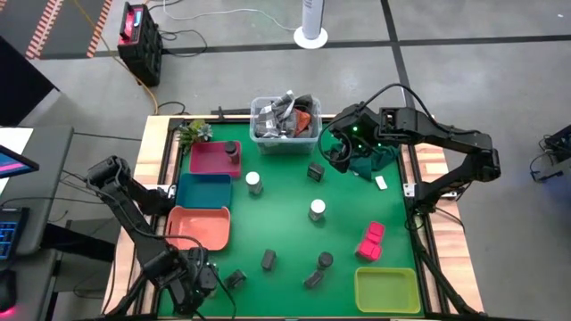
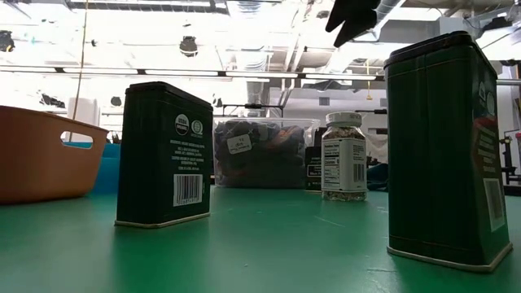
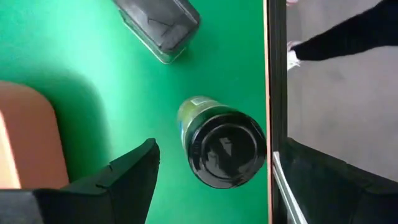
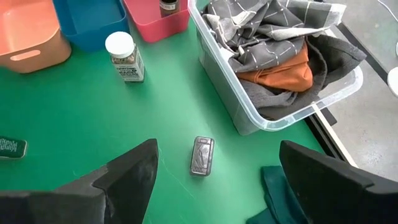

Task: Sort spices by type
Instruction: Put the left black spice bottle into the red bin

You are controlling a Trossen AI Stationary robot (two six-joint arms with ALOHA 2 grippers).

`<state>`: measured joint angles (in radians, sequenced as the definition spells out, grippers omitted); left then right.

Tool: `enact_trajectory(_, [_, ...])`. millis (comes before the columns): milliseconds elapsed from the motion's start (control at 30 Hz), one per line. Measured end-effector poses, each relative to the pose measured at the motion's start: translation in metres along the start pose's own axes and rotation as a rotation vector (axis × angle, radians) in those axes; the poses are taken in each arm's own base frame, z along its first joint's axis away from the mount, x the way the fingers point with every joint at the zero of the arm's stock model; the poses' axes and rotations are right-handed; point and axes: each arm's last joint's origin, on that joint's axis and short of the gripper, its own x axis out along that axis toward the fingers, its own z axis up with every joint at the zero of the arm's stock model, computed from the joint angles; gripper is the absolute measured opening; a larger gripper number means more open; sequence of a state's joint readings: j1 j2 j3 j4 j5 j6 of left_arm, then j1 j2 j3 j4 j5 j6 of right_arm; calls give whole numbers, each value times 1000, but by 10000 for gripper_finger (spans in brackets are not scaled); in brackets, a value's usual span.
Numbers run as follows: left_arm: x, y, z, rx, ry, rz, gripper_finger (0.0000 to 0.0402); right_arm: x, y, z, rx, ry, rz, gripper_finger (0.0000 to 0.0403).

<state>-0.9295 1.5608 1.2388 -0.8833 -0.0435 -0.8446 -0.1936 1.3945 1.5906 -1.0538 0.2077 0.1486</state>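
Note:
A round jar with a black lid and a green label (image 3: 222, 148) stands on the green mat close to the table's near edge. My left gripper (image 3: 217, 152) hangs open above it, one finger on either side and clear of it; in the high view the left gripper (image 1: 198, 273) covers the jar. My right gripper (image 4: 217, 149) hovers open above a dark tin (image 4: 202, 155) standing upright next to the clear bin (image 4: 336, 87). Other spices stand about the mat: white-topped jars (image 1: 253, 182) (image 1: 317, 209), dark tins (image 1: 268, 259) (image 1: 312, 279) and pink blocks (image 1: 371, 242).
The maroon tray (image 1: 207, 165) with a dark jar (image 1: 232, 150), the blue tray (image 1: 203, 189) and the orange tray (image 1: 198, 227) line the left side. A yellow tray (image 1: 388, 290) sits near right. A boxy tin (image 3: 161, 25) lies next to the jar. A teal cloth (image 4: 280, 186) lies under my right gripper.

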Motion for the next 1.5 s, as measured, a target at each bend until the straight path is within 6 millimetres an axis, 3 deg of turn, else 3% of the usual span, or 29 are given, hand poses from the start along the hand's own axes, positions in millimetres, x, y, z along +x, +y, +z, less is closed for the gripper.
enact_trajectory(400, [18, -6, -2, 81, 44, 19, 315, 0, 0, 2, 5, -21, 3, 360])
enact_trajectory(833, [18, -6, -2, 43, 53, 8, 200, 0, 0, 2, 16, -23, 3, 360])
enact_trajectory(1100, [16, -3, -5, -29, 86, 34, 197, 0, 0, 2, 15, -23, 2, 360])
enact_trajectory(1267, [3, 6, -11, -79, 108, 91, 202, 0, 0, 3, 15, -33, 2, 360])
enact_trajectory(1500, [-34, 18, -17, -115, 45, 65, 201, 0, 1, 5, 19, -55, 5, 360])
